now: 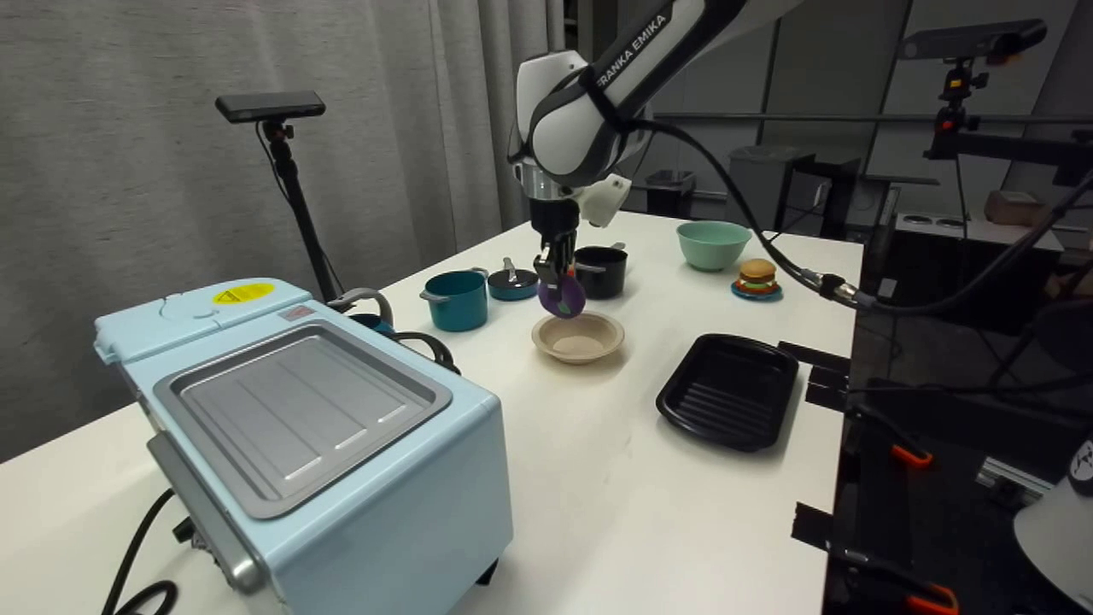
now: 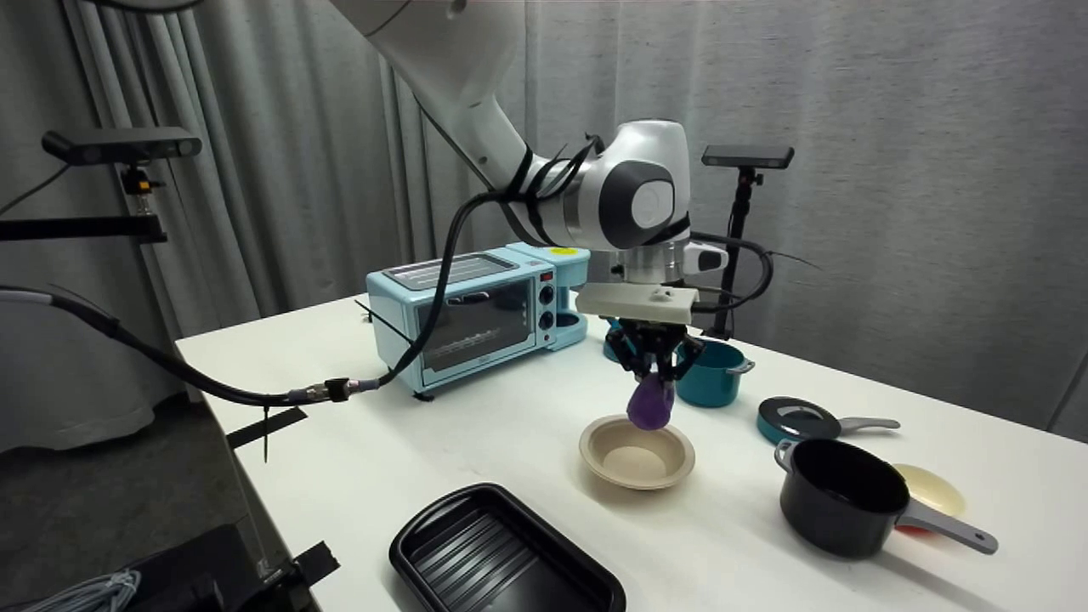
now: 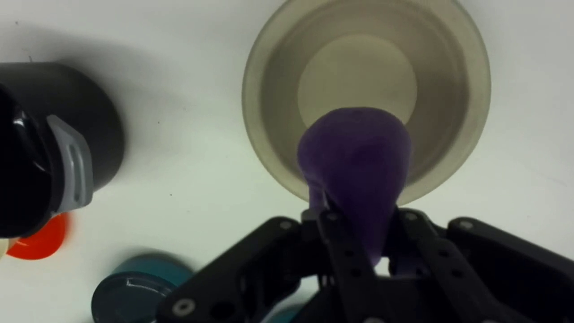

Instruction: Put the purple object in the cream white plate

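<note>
The purple object (image 1: 561,299) is a rounded dark purple lump that narrows toward its top. It also shows in an exterior view (image 2: 651,403) and in the wrist view (image 3: 356,152). My gripper (image 2: 657,367) is shut on its narrow end, with the wide part hanging below the fingers. The cream white plate (image 2: 637,466) is a round shallow dish on the white table. It shows below the purple object in both exterior views (image 1: 579,342). In the wrist view, the purple object covers part of the plate (image 3: 358,67) nearest the gripper. The plate's visible inside is bare.
A black ridged tray (image 1: 730,389), a dark pot (image 2: 841,501), a teal pot (image 1: 458,301) and a lidded teal pan (image 2: 799,419) stand around the plate. A green bowl (image 1: 713,244), a toy burger (image 1: 757,275) and a blue toaster oven (image 2: 476,314) stand farther off.
</note>
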Robot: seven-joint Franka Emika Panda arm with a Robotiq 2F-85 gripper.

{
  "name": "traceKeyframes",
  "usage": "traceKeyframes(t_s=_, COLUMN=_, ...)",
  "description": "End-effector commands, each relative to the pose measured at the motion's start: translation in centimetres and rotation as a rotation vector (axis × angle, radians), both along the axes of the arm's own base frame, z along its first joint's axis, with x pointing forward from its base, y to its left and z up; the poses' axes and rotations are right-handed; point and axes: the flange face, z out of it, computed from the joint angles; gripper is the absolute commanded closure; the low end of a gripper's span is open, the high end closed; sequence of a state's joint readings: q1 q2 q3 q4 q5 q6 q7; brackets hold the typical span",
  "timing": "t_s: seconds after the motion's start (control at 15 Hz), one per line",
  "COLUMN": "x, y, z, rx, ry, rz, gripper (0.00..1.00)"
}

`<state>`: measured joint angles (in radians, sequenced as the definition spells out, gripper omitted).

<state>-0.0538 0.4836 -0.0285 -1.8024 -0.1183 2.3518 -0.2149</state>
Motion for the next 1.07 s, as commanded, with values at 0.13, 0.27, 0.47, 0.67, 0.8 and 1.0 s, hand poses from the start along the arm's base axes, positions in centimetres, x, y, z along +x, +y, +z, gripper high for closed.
traceKeyframes(t_s=0.13, x=1.0, y=-1.6, z=-2.7, rx=0.001, ry=0.070, rz=-0.062, gripper=0.95)
traceKeyframes(t_s=0.27, x=1.0, y=-1.7, z=-3.2, rx=0.003, ry=0.096, rz=-0.069, gripper=0.95)
traceKeyframes(t_s=0.47, x=1.0, y=-1.8, z=-3.7, rx=0.010, ry=0.147, rz=-0.069, gripper=0.95)
traceKeyframes(t_s=0.67, x=1.0, y=-1.7, z=-3.8, rx=0.013, ry=0.182, rz=-0.065, gripper=0.48)
traceKeyframes(t_s=0.8, x=1.1, y=-1.6, z=-3.8, rx=0.025, ry=0.196, rz=-0.056, gripper=0.32)
traceKeyframes(t_s=1.0, x=1.4, y=-1.4, z=-3.7, rx=0.029, ry=0.186, rz=-0.032, gripper=0.10)
